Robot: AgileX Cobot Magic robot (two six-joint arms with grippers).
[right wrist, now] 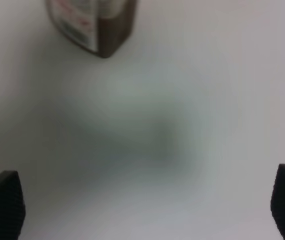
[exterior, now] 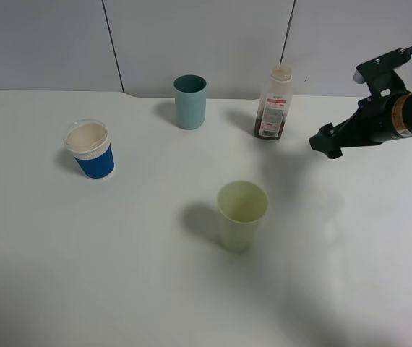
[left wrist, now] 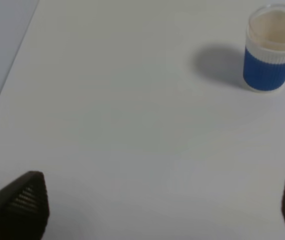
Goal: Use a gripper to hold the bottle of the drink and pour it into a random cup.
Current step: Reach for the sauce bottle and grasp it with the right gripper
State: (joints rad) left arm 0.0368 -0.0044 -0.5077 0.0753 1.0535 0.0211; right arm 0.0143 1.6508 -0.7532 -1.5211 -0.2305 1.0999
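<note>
My right tool [exterior: 327,142] hangs above the bench [exterior: 155,289], fingers spread wide, gripping nothing. The bottle [exterior: 274,103] stands upright ahead of it. It is near but not touching, and off the tool's centreline, closer to one finger. Dark drink [exterior: 281,130] fills its lower part. The teal cup [exterior: 190,102] is further left in the same back row, apart from the bottle. The yellow-green cup [exterior: 241,215] is nearer the front. My left tool [left wrist: 157,212] is also wide open and empty, with the blue cup [left wrist: 269,52] ahead of it.

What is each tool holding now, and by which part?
Nothing. The left tool and the right tool are both open and empty; the bottle stands on the table, apart from the right tool.
</note>
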